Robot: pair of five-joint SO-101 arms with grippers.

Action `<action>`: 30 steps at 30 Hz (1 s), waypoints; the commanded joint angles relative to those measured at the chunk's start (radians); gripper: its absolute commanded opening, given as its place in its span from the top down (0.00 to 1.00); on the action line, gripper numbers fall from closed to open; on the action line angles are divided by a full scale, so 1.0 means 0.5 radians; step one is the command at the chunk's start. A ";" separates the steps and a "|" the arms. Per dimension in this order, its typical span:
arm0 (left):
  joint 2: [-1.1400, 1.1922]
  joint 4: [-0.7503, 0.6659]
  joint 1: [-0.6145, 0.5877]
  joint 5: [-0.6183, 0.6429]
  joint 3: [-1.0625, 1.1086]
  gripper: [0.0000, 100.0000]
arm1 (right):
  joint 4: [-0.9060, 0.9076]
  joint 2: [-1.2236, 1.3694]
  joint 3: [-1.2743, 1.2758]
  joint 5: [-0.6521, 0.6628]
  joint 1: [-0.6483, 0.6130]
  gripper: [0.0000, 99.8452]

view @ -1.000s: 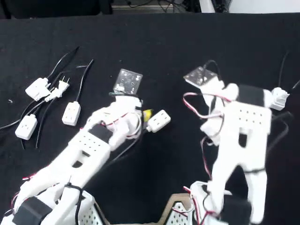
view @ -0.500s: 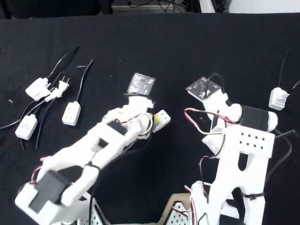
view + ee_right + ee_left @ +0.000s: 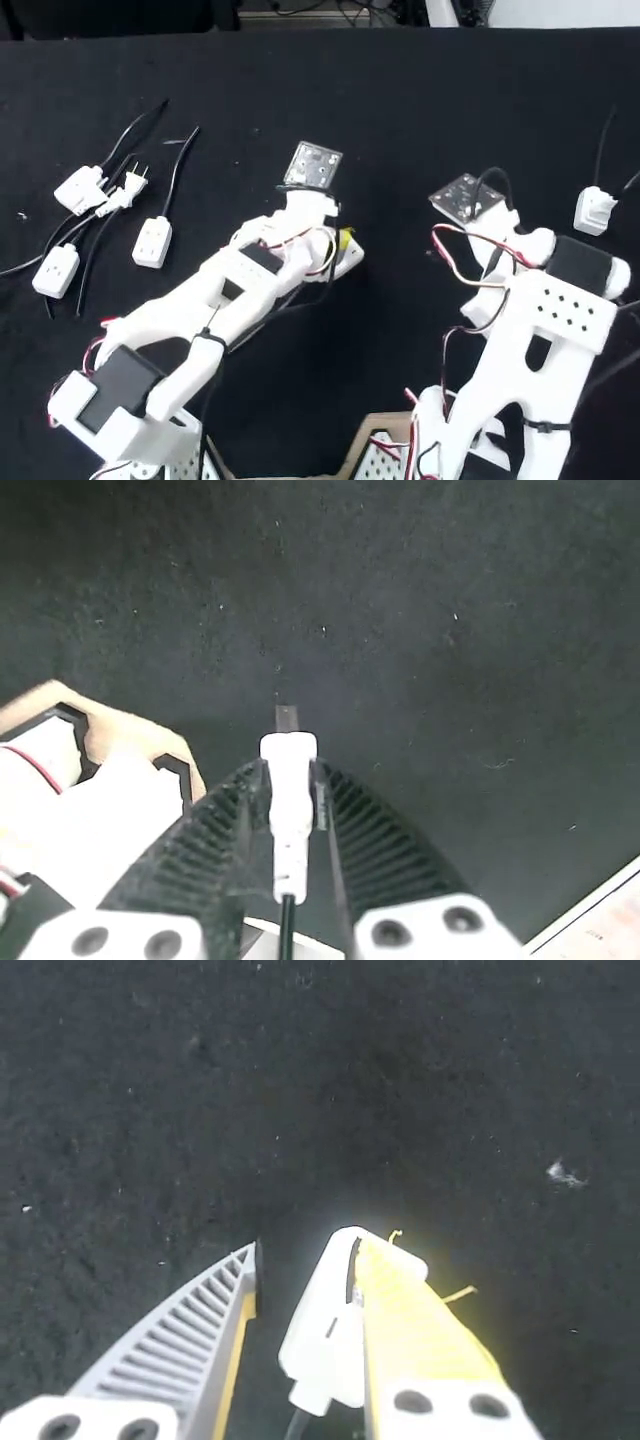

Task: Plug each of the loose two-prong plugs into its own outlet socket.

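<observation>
From above, black cloth (image 3: 420, 90) covers the table. Along its far edge runs a thin strip of room with tangled cables (image 3: 350, 10) and a white patch (image 3: 560, 10) toward the corner. My left arm (image 3: 225, 290) lies slantwise across the cloth toward the middle, its tip at an outlet socket (image 3: 350, 260). My right arm (image 3: 545, 320) stands to the right of it, apart. Far to the left on the cloth lie a pronged plug (image 3: 130, 183), a second socket (image 3: 152, 242) and a third socket (image 3: 55, 270) with their black cords, and near the right edge sits a white piece (image 3: 593, 210) on its own cord. At my left wrist, my left gripper (image 3: 312, 1250) is partly open over speckled black cloth. The outlet socket rests against my yellow-taped finger (image 3: 420, 1340), with a dark gap between it and my ribbed grey finger (image 3: 200, 1340), so it is not clamped. At my right wrist, my right gripper (image 3: 288, 778) is closed tight on a two-prong plug (image 3: 288, 755). Its dark prongs poke past my fingertips toward the cloth and its black cord (image 3: 288, 915) runs back between the fingers. To one side I see the plywood base (image 3: 60, 708) and white parts of the mount, and in a corner a pale strip (image 3: 600, 925) beyond the cloth's edge.
</observation>
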 commanded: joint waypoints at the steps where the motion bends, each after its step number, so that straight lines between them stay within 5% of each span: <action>1: -0.018 -0.040 -0.072 -0.114 -0.112 0.83 | 0.052 -0.060 -0.002 0.055 0.055 0.99; 17: 0.353 -0.258 -0.155 -0.184 -0.213 0.83 | 0.028 -0.060 0.066 0.074 0.055 0.99; 30: 0.344 -0.025 0.072 -0.184 -0.213 0.83 | 0.025 -0.060 0.066 0.074 0.040 0.99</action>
